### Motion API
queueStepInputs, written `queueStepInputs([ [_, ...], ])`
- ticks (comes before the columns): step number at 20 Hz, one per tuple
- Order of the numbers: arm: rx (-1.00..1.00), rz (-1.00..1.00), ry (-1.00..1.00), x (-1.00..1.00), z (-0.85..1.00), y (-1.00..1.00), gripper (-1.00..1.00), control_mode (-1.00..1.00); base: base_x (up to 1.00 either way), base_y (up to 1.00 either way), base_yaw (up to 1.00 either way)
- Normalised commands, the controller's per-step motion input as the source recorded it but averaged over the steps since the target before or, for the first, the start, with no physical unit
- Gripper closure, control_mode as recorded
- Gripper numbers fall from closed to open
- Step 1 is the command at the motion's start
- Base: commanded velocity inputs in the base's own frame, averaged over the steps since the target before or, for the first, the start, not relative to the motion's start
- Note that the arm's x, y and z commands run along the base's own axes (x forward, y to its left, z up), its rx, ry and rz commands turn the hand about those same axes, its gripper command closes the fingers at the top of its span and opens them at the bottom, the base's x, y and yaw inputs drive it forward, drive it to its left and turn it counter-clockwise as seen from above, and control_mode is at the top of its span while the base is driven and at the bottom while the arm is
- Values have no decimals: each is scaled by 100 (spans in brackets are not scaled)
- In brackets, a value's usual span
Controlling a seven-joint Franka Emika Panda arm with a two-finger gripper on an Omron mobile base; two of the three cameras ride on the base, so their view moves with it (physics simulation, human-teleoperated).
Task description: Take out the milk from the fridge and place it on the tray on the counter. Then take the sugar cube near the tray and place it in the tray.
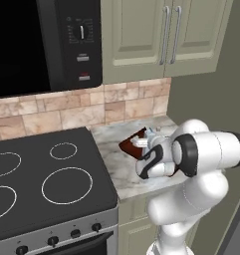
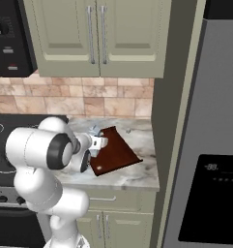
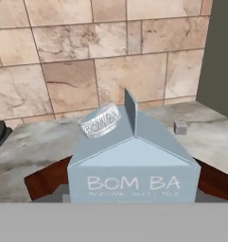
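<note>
The milk (image 3: 133, 163) is seen out of the fridge (image 2: 205, 145) and over the tray (image 2: 115, 150) on the counter (image 2: 137, 169), right at the end of the arm. Whether the carton rests on the tray or hangs just above it cannot be told. The gripper (image 2: 95, 141) is judged to be clamped on the milk with its jaws set wide around the carton, and a finger is seen against the carton's side in both base views. So the first half of the task looks nearly done: a release is left. The sugar cube (image 3: 180, 127) is not yet handled; it lies on bare counter just beside the tray.

In the hand view the carton's gabled top, its cap and its lettering are shown close up, with the cube behind. In the right base view most of the tray's shape and the fridge door's black panel are given. In the left base view the tray (image 1: 131, 144) is mostly covered by the arm, and the stovetop (image 1: 47, 174) is seen beside the counter.
</note>
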Motion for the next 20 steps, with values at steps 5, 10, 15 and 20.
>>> queueStepInputs([
  [5,0,0,0,0,-28,0,100,-100,0,0,0],
  [10,0,0,1,0,-30,4,-100,-100,0,0,0],
  [15,0,0,-1,-10,0,0,-100,-100,0,0,0],
  [20,0,0,-5,-12,22,0,-100,-100,0,0,0],
])
